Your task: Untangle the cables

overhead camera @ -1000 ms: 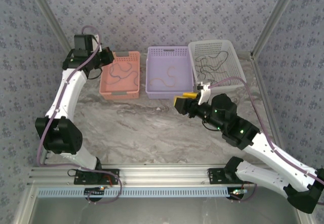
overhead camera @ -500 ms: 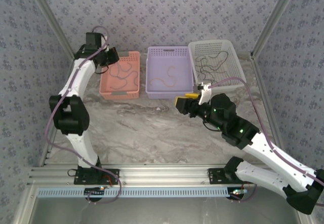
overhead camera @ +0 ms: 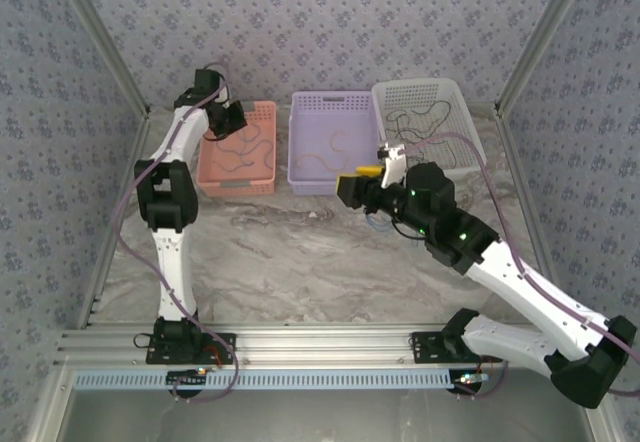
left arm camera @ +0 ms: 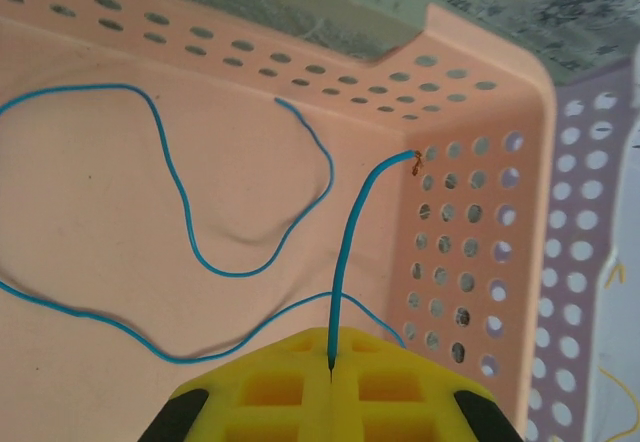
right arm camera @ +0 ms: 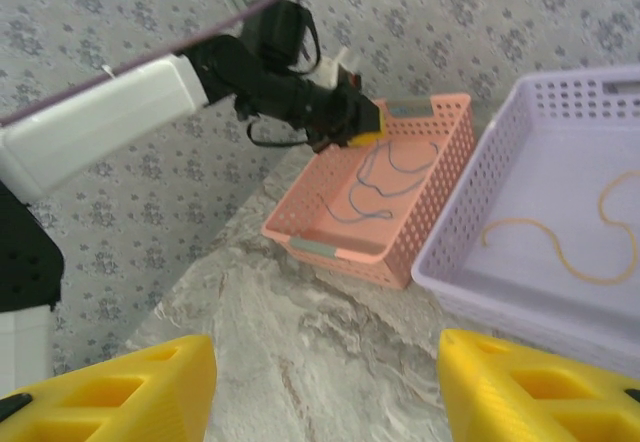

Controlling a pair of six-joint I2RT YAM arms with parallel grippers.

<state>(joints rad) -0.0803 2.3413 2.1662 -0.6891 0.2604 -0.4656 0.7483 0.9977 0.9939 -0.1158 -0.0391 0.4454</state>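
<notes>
A thin blue cable (left arm camera: 343, 252) lies in loops on the floor of the pink basket (overhead camera: 238, 188). My left gripper (left arm camera: 330, 347) is shut on it, and one short end stands up out of the closed yellow fingers. From above, the left gripper (overhead camera: 232, 119) hangs over the basket's back left corner. A yellowish-tan cable (overhead camera: 330, 154) lies in the purple basket (overhead camera: 335, 184). A black cable (overhead camera: 420, 122) lies in the white basket (overhead camera: 470, 132). My right gripper (overhead camera: 360, 184) is open and holds nothing, above the table just in front of the purple basket.
The three baskets stand side by side along the back wall. In the right wrist view the pink basket's rim (right arm camera: 335, 252) and the purple basket's wall (right arm camera: 500, 292) lie ahead, with bare marble table (right arm camera: 300, 342) between the fingers. Metal frame posts flank the table.
The left arm has swung right and its elbow has come down, carrying its shut gripper over the pink basket. The right gripper has moved slightly back toward the purple basket.
</notes>
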